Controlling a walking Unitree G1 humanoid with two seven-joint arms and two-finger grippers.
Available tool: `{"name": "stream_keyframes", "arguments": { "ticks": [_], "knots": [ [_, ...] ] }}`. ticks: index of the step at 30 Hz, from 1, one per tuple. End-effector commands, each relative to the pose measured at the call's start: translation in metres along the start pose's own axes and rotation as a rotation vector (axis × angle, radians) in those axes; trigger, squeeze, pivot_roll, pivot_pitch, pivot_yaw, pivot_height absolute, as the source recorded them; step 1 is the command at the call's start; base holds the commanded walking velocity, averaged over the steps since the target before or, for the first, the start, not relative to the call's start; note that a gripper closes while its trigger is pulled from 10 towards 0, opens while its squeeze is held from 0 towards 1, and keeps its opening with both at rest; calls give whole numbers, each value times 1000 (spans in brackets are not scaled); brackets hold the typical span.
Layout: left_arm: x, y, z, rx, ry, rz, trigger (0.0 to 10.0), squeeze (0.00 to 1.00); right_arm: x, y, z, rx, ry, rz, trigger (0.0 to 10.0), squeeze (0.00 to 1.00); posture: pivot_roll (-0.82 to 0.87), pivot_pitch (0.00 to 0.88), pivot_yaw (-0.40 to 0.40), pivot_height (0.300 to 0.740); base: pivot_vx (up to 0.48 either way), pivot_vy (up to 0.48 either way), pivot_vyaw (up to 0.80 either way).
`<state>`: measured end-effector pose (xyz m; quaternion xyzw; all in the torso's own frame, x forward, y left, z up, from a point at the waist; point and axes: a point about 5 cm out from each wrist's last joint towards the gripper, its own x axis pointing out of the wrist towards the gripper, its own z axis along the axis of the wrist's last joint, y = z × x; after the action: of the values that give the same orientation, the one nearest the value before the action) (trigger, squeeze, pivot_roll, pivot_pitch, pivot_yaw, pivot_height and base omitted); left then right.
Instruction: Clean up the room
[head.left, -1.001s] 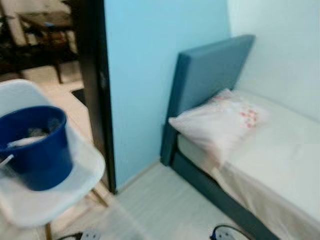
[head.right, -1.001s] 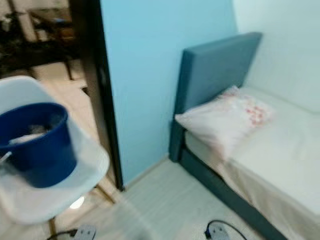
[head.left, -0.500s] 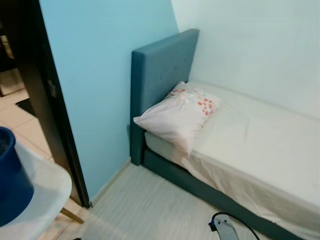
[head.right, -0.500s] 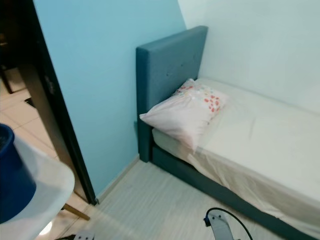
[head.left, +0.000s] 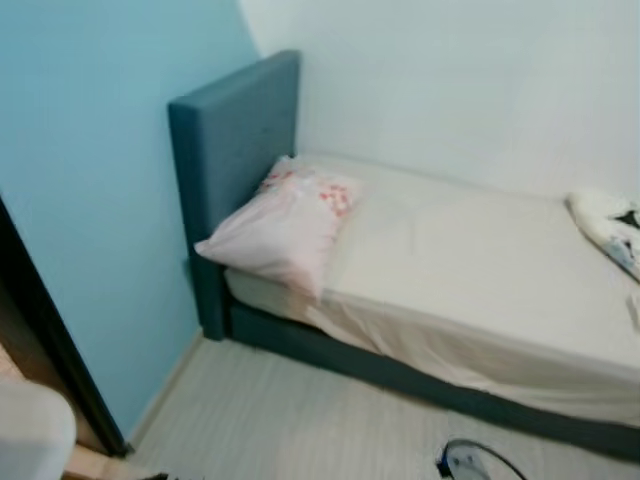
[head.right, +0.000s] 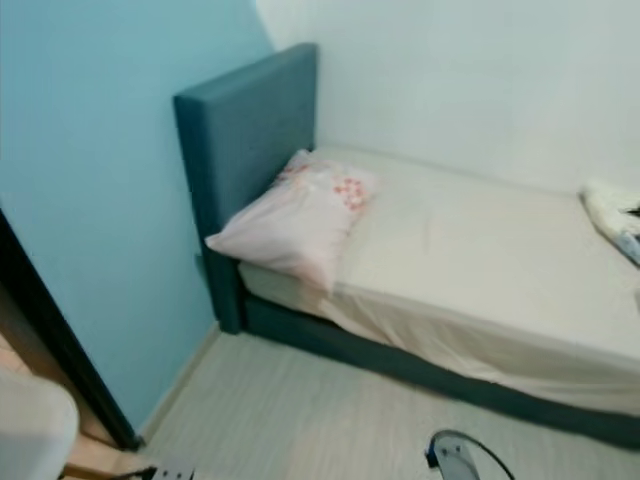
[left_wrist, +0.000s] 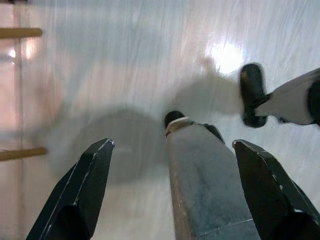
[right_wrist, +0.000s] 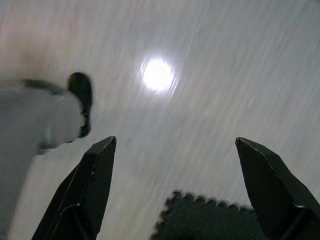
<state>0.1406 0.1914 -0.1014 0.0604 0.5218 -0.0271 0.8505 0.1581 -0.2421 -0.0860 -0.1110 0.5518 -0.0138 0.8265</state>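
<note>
Head views are slightly blurred, looking down into a bedroom corner. A bed (head.left: 480, 270) runs with its long axis from the blue headboard (head.left: 225, 150) on the robot's left out toward the right. A pillow (head.left: 285, 225) with a pink print lies at the headboard end, one corner overhanging the mattress edge. At the far right end of the mattress a crumpled piece of white cloth with dark marks (head.left: 610, 225) lies loose; what it is cannot be told at this blur. In my judgement it is the likeliest thing to tidy here.

Relation that matters: the cloth lies ahead and to the robot's right, up on the mattress, while both arms hang low over the pale floor (head.left: 300, 430). The right arm is the nearer one.

Left gripper (left_wrist: 172, 175): fingers spread apart, nothing held, pointing down at the floor. The robot's own leg and a dark foot (left_wrist: 252, 92) show below it. Right gripper (right_wrist: 175, 185): fingers also spread, empty, over bare floor with a lamp glare and a dark jagged-edged mat (right_wrist: 200, 215) beneath.

Containers: none to be seen. A white rounded edge (head.left: 30, 430), probably a chair seat, sits at lower left beside a dark door frame (head.left: 50, 340).
</note>
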Motion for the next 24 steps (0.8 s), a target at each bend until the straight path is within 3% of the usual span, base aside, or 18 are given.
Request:
{"name": "stream_keyframes", "arguments": {
  "ticks": [1, 16, 24],
  "knots": [
    [1, -2, 4, 15, -10, -13, 10000, 0, -1, -5, 3, -3, -19, -5, 10000, 0, 41, 0, -45, 740, 0, -289, 0],
    [0, -4, 0, 29, 6, -21, 10000, 0, 0, 0, 11, 4, -36, 3, 10000, 0, 34, 0, -31, 740, 0, -307, 0],
    [0, -2, 0, 33, 8, -21, 10000, 0, 1, 12, 10, -3, -36, 16, 10000, 0, 34, 0, -25, 740, 0, -323, 0]
  ]
}}
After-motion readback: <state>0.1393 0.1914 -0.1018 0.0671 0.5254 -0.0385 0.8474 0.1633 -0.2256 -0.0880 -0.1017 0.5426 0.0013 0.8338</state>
